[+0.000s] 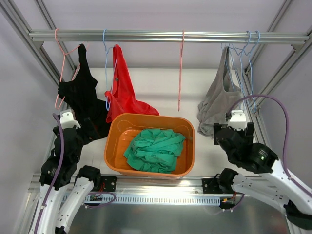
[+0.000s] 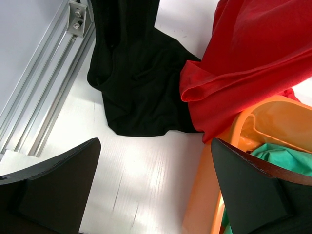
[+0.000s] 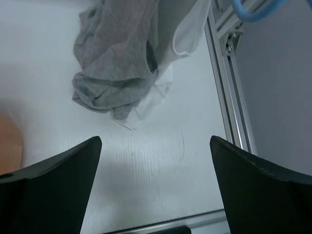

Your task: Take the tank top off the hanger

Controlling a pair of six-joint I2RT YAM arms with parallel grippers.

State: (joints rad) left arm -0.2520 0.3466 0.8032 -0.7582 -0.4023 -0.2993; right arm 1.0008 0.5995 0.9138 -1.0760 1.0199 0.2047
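Lying crumpled in the orange basket (image 1: 111,146), the tank top (image 1: 155,150) is off the hanger (image 1: 181,73). We hold the left gripper (image 2: 155,148) and right gripper (image 3: 155,146) empty, jaws wide.

A robotics laboratory: an aluminium profile frame (image 1: 146,36) encloses a white desk (image 1: 156,87), plain white panels (image 1: 19,97) make the walls, and the left arm (image 1: 63,156) and right arm (image 1: 248,153) are bolted at its edge.

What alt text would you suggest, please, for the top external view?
A teal tank top lies crumpled in an orange basket, while a bare pink hanger hangs from the rail. A black top, red top and grey top hang alongside.
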